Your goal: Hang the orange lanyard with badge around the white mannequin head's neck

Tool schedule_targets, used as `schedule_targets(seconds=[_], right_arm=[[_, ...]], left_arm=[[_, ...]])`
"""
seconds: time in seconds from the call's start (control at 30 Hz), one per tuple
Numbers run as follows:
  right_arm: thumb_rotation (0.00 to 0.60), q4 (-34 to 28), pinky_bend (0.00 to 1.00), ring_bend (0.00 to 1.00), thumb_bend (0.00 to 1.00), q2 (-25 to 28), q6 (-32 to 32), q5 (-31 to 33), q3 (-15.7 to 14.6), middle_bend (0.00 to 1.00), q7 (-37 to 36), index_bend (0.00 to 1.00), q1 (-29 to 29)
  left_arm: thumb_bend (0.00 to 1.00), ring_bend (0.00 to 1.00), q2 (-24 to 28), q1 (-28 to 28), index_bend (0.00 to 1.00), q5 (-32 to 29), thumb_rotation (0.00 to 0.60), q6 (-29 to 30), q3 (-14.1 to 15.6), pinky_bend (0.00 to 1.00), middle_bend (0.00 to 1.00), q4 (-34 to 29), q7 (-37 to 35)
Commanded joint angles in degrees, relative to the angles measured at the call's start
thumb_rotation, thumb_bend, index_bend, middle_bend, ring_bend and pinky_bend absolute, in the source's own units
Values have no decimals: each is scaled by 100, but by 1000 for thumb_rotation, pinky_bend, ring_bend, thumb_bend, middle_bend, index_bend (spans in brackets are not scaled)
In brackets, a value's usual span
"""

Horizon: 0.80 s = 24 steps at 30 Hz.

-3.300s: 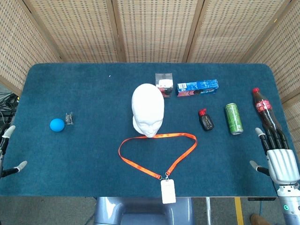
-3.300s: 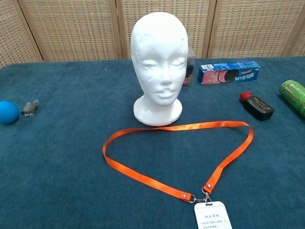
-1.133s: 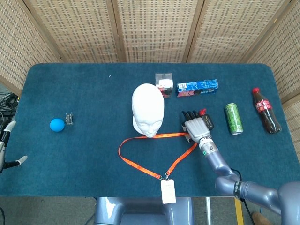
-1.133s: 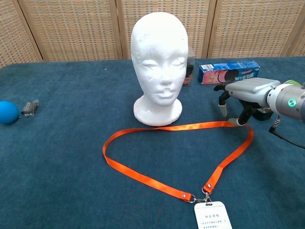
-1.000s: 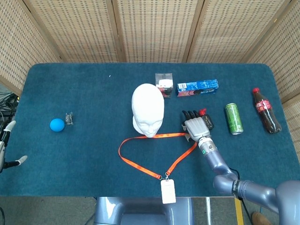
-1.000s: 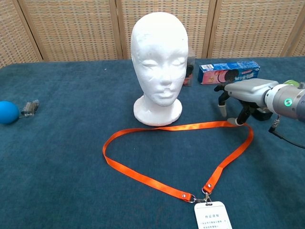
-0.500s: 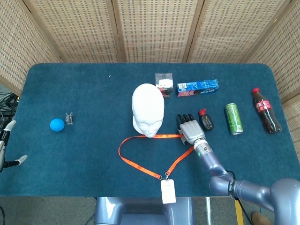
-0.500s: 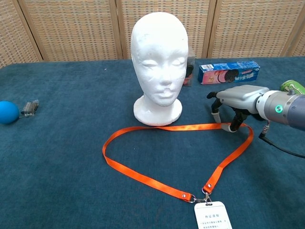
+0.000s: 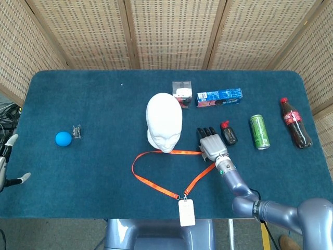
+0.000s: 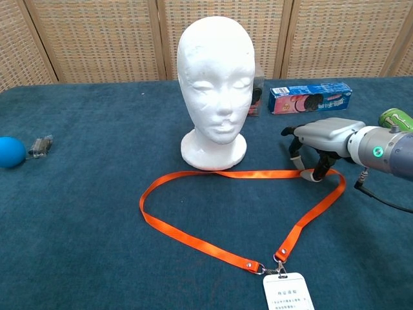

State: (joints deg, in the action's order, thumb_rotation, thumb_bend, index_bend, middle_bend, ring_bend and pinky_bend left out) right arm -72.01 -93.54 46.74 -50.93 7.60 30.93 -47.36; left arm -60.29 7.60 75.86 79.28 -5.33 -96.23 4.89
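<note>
On the counter (image 9: 93, 104), just right of the mannequin head (image 9: 164, 122), the right hand (image 9: 210, 144) is held palm down, fingertips (image 10: 314, 176) curled onto the orange lanyard (image 10: 193, 237); a firm grip cannot be told. The lanyard lies flat before the head, badge (image 10: 287, 292) nearest. The left hand (image 9: 8, 164) is spread open at the counter's edge.
</note>
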Motion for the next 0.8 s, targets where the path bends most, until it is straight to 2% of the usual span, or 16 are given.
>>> schedule_targets(seconds=[0.03, 0.17, 0.33, 0.4, 0.5, 0.6, 0.7, 0.8], right_arm=[[600, -79, 0, 0, 678, 62, 13, -127, -21, 0, -123, 699, 35], [600, -274, 0, 0, 680, 231, 93, -424, -52, 0, -390, 703, 127], [600, -604, 0, 0, 681, 598, 179, -961, -102, 0, -998, 716, 313], [600, -686, 0, 0, 683, 686, 178, -1081, -105, 0, -1155, 719, 345], [600, -843, 0, 0, 708, 813, 182, -1275, -84, 0, -1417, 721, 377], [600, -935, 0, 0, 719, 867, 122, -1325, -33, 0, -1542, 723, 346], [600, -949, 0, 0, 718, 857, 55, -1275, 25, 0, -1591, 723, 300], [600, -948, 0, 0, 718, 850, -18, -1189, 83, 0, -1633, 724, 258]], left_arm=[[0, 0, -24, 19, 0, -8, 600, -34, 10, 0, 0, 12, 39], [0, 0, -95, 132, 0, -3, 600, -239, 45, 0, 0, 34, 138], [0, 0, -516, 662, 14, 154, 600, -761, -68, 0, 0, 235, 359], [0, 0, -727, 852, 62, 195, 600, -910, -131, 0, 0, 379, 405], [17, 0, -1156, 1330, 145, 197, 600, -1448, -261, 0, 0, 581, 321], [102, 0, -1659, 1850, 235, 136, 600, -1979, -435, 0, 0, 886, 220], [180, 0, -2075, 2171, 298, 191, 600, -2220, -479, 0, 0, 1156, 145], [193, 0, -2397, 2383, 336, 302, 600, -2321, -467, 0, 0, 1418, 74]])
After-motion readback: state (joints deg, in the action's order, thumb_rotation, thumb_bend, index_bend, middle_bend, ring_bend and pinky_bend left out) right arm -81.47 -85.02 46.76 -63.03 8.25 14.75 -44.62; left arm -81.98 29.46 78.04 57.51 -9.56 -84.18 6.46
